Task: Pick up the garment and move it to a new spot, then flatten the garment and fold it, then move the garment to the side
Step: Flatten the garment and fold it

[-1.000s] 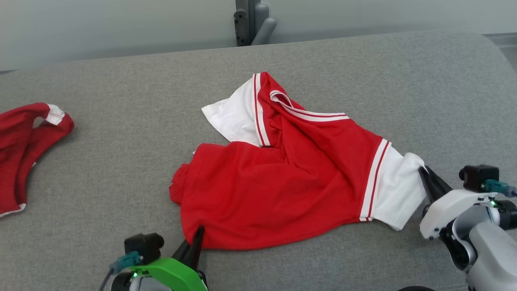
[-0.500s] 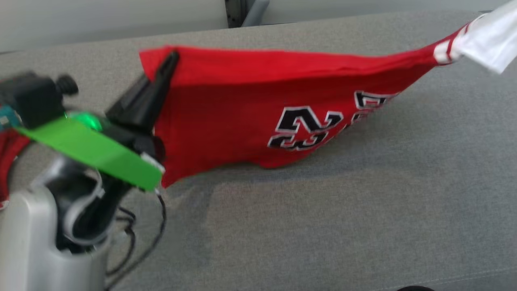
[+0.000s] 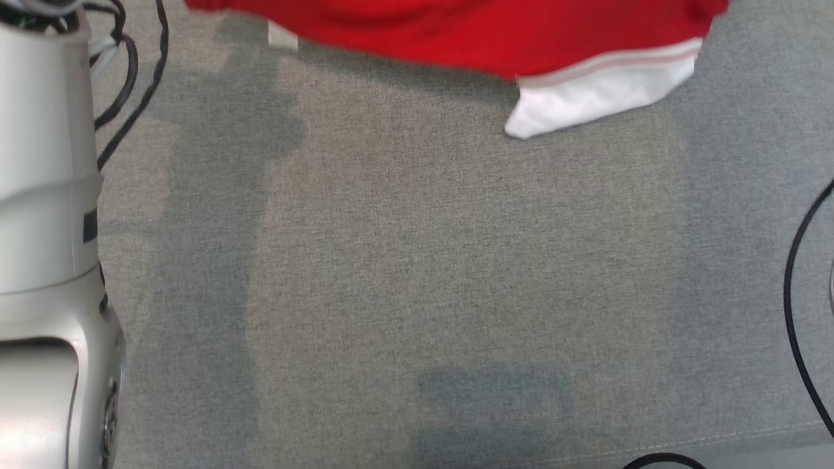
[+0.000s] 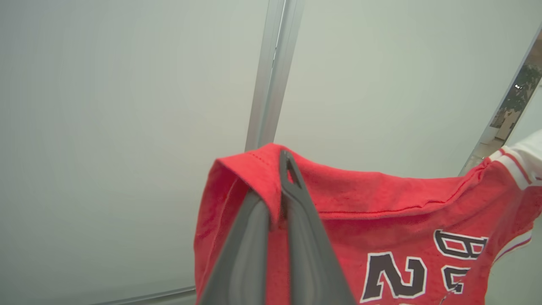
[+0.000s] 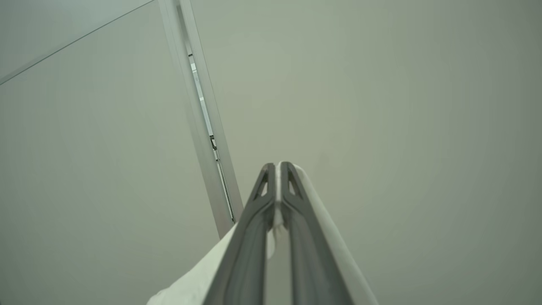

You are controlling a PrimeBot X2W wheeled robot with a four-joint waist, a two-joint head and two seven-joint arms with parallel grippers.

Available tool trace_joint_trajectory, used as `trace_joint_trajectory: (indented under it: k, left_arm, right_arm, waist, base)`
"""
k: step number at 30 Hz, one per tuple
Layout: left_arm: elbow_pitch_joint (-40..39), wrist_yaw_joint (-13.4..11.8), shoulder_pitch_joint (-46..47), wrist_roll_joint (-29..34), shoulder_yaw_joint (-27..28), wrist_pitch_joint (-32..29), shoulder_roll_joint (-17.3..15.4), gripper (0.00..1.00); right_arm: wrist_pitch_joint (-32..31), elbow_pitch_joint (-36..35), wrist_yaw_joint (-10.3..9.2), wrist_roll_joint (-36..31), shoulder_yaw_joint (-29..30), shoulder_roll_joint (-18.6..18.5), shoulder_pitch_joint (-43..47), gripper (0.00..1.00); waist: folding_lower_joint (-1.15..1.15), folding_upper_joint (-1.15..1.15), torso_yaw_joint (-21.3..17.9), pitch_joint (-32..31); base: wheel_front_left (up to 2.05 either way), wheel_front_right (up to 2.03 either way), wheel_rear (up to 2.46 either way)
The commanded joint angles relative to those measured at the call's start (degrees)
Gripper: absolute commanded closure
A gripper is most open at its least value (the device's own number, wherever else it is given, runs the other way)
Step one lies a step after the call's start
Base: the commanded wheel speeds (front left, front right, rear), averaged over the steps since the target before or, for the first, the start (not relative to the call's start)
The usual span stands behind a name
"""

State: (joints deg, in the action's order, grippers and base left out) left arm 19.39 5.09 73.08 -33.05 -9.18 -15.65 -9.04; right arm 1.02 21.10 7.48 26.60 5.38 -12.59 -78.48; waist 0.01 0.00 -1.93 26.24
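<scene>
The garment [image 3: 456, 32] is a red jersey with white sleeves, hanging in the air across the top of the head view, one white sleeve [image 3: 599, 98] dangling lowest. In the left wrist view my left gripper [image 4: 279, 186] is shut on the garment's red hem [image 4: 381, 220], with dark numbers showing below. In the right wrist view my right gripper [image 5: 277, 169] is shut on a white sleeve edge [image 5: 194, 284], fingers pointing up toward the pale wall.
Grey fabric surface [image 3: 423, 273] spreads below the hanging garment. My pale left forearm [image 3: 45, 195] with black cables stands at the left edge. A black cable [image 3: 798, 293] curves at the right edge. A metal wall strip [image 4: 271, 72] runs behind.
Both grippers have lifted the garment off the grey surface, from a crumpled heap to a raised, stretched hang. The grippers have risen out of the head view.
</scene>
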Motion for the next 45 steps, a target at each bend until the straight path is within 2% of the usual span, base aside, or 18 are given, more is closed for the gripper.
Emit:
trace_joint_trajectory:
  k: [1, 6, 9, 11, 14, 16, 18, 20, 22, 24, 29, 34, 38, 42, 45]
  left_arm:
    - [1.78, 0.33, 1.47, 0.67, -0.15, 2.28, 0.59, 1.00]
    - [11.98, 1.61, 7.00, 3.09, -1.80, 13.26, 0.91, 1.00]
    - [15.98, 2.18, 5.51, 3.39, -3.54, 18.16, -0.46, 1.00]
    - [16.86, 2.48, 2.29, 4.01, -6.98, 21.28, -1.47, 1.00]
    - [14.00, 2.47, -4.92, 0.27, -13.07, 25.61, -3.27, 1.00]
    - [11.46, 2.39, -12.72, -2.87, -15.98, 27.83, -5.46, 1.00]
    - [8.80, 2.31, -20.98, -5.20, -17.85, 29.50, -7.70, 1.00]
    - [6.21, 2.33, -28.82, -6.40, -18.02, 30.34, -9.20, 1.00]
    - [3.74, 2.24, -36.50, -6.18, -17.78, 30.68, -10.80, 1.00]
    - [1.19, 0.97, -44.05, -6.51, -16.42, 30.89, -11.74, 1.00]
    - [-7.44, -2.93, -59.91, -4.08, -13.21, 30.82, -11.43, 1.00]
    - [-10.72, -4.71, -68.15, -2.25, -13.01, 30.85, -10.21, 1.00]
    - [-12.20, -5.74, -73.58, -1.67, -12.55, 30.84, -7.10, 1.00]
    - [-13.37, -5.67, -75.02, -2.32, -12.89, 30.63, -6.03, 1.00]
    - [-14.63, -5.95, -74.32, -3.83, -12.58, 28.20, -6.41, 1.00]
  right_arm:
    - [1.42, 1.40, 0.02, -0.69, -0.05, 0.57, -1.51, 1.00]
    - [5.88, 9.62, 0.02, -2.37, -2.69, 0.03, -7.20, 1.00]
    - [7.00, 10.08, 0.02, 0.94, -7.51, -0.53, -4.39, 1.00]
    - [8.48, 7.72, 0.02, 4.50, -10.73, -1.84, 0.89, 1.00]
    - [10.42, 1.62, 0.01, 10.34, -13.98, -4.47, 11.81, 1.00]
    - [12.07, -2.57, 0.02, 11.33, -16.53, -7.05, 22.12, 1.00]
    - [13.20, -6.55, 0.02, 15.08, -17.09, -8.02, 33.50, 1.00]
    - [13.92, -10.20, 0.02, 17.00, -16.19, -9.61, 43.69, 1.00]
    - [14.18, -13.11, 0.02, 18.08, -14.68, -9.24, 53.39, 1.00]
    - [14.17, -15.59, 0.02, 17.17, -13.10, -8.66, 61.14, 1.00]
    - [14.22, -19.20, -0.02, 14.59, -8.98, -6.77, 74.14, 1.00]
    - [14.20, -20.09, -0.02, 13.32, -7.91, -6.79, 79.68, 1.00]
    - [14.20, -19.33, -0.02, 13.49, -7.88, -7.35, 83.25, 1.00]
    - [14.09, -19.95, -0.02, 14.51, -9.30, -8.33, 84.52, 1.00]
    - [12.44, -20.68, -0.02, 15.24, -10.65, -9.67, 82.64, 1.00]
  waist:
    - [-0.01, 0.00, 0.22, 2.79]
    - [-0.01, 0.00, -0.33, 3.09]
    - [-0.01, 0.00, -1.04, 3.80]
    - [-0.01, 0.00, -1.37, 3.43]
    - [-0.01, 0.00, -1.97, 2.59]
    - [-0.01, 0.00, -2.32, 1.06]
    - [-0.01, 0.00, -2.42, -1.02]
    - [-0.01, 0.00, -2.52, -3.10]
    - [-0.01, 0.00, -2.68, -4.70]
    - [-0.01, 0.00, -3.22, -6.15]
    - [-0.01, 0.00, -4.42, -8.14]
    - [-0.01, 0.00, -4.95, -8.51]
    - [-0.01, 0.00, -5.02, -8.40]
    - [-0.01, 0.00, -4.76, -8.14]
    - [-0.01, 0.00, -4.78, -8.15]
  base:
    - [0.00, 0.00, 0.00]
    - [0.00, 0.00, 0.00]
    - [0.00, 0.00, 0.00]
    - [0.00, 0.00, 0.00]
    - [0.00, 0.00, 0.00]
    - [0.00, 0.00, 0.00]
    - [0.00, 0.00, 0.00]
    - [0.00, 0.00, 0.00]
    - [0.00, 0.00, 0.00]
    - [0.00, 0.00, 0.00]
    - [0.00, 0.00, 0.00]
    - [0.00, 0.00, 0.00]
    - [0.00, 0.00, 0.00]
    - [0.00, 0.00, 0.00]
    - [0.00, 0.00, 0.00]
